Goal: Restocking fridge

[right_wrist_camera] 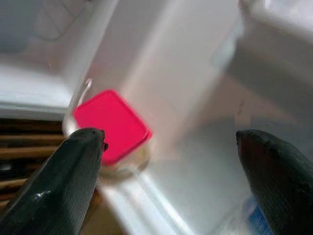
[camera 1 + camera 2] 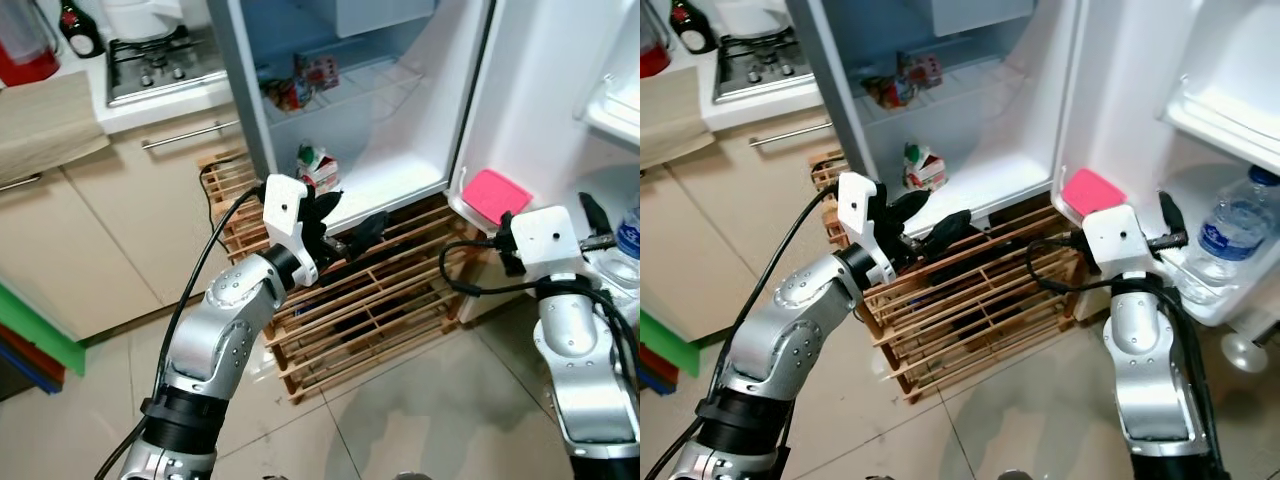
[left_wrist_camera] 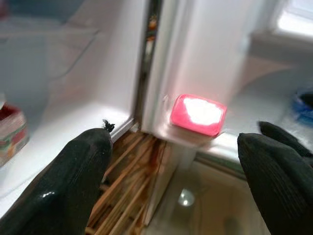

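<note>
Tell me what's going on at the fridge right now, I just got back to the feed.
The fridge door stands open and both arms are raised toward it. Neither holds anything. The left gripper, fingers open, is in front of the bottom shelf, near a small carton. The right gripper, also open, is at the lower door shelf, between a pink container and a water bottle already sitting in that shelf. A few packets lie on an upper shelf.
</note>
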Controlling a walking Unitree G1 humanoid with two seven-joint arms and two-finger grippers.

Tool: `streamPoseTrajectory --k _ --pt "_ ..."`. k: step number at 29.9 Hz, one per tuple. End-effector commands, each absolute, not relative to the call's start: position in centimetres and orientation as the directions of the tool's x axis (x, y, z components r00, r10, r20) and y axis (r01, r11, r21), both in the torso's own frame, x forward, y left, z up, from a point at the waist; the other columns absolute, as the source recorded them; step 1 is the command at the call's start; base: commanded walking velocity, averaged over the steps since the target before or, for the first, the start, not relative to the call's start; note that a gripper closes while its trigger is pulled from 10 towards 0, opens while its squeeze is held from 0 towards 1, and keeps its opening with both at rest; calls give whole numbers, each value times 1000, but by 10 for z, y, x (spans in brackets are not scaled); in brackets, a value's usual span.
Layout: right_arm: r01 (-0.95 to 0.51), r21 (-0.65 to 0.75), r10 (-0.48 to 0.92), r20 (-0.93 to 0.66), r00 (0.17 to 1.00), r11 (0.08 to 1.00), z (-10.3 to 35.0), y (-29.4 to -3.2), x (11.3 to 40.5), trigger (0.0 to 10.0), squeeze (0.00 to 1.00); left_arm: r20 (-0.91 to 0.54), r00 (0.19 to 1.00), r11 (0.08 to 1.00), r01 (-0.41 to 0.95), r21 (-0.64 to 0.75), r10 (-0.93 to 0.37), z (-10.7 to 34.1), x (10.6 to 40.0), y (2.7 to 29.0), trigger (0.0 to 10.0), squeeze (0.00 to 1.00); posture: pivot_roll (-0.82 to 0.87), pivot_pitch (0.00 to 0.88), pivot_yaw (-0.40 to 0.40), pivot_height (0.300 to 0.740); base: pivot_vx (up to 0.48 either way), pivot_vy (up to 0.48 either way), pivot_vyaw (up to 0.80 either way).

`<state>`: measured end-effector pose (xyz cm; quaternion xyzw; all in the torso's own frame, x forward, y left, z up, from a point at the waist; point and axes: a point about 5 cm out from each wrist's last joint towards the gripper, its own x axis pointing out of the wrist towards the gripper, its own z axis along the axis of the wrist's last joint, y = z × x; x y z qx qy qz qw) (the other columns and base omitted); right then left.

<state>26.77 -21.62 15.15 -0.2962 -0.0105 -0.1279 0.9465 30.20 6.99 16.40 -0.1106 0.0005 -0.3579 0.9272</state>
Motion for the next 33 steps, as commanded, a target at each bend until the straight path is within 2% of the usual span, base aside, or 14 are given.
streamPoseTrajectory --k 1,2,4,5,10,18,26,31,33 --pt "266 -537 -251 101 963 801 151 -219 268 10000 0 72 769 747 635 -198 -635 162 305 75 10000 0 -172 0 107 740 0 0 -800" --pt "292 -480 -285 90 954 827 147 -221 266 10000 0 48 819 793 566 -225 -572 155 311 82 10000 0 -172 0 107 740 0 0 -800" --pt "304 -453 -299 84 950 838 146 -222 265 10000 0 38 842 815 531 -232 -538 153 315 85 10000 0 -172 0 107 740 0 0 -800" --pt "318 -372 -319 60 946 872 141 -223 263 10000 0 8 891 862 441 -251 -453 146 322 96 10000 0 -172 0 107 740 0 0 -800" --pt "307 -209 -314 2 950 928 129 -217 259 10000 0 -32 922 901 370 -227 -387 132 327 107 10000 0 -175 18 111 740 0 0 -800" --pt "276 -217 -283 1 959 936 124 -210 259 10000 0 38 878 866 476 -152 -476 143 323 93 10000 0 -168 18 107 740 0 356 -800" --pt "266 -231 -271 8 963 936 123 -207 262 10000 0 43 844 838 537 -96 -535 147 324 86 10000 0 -166 29 112 740 0 0 -800" --pt "268 -273 -278 2 961 924 120 -207 262 10000 0 73 799 795 601 -76 -597 155 320 79 10000 0 -161 28 114 740 0 0 0" --pt "279 -262 -282 28 959 924 123 -207 262 10000 0 77 809 805 588 -82 -583 154 322 82 10000 0 -161 22 117 740 0 0 -788"
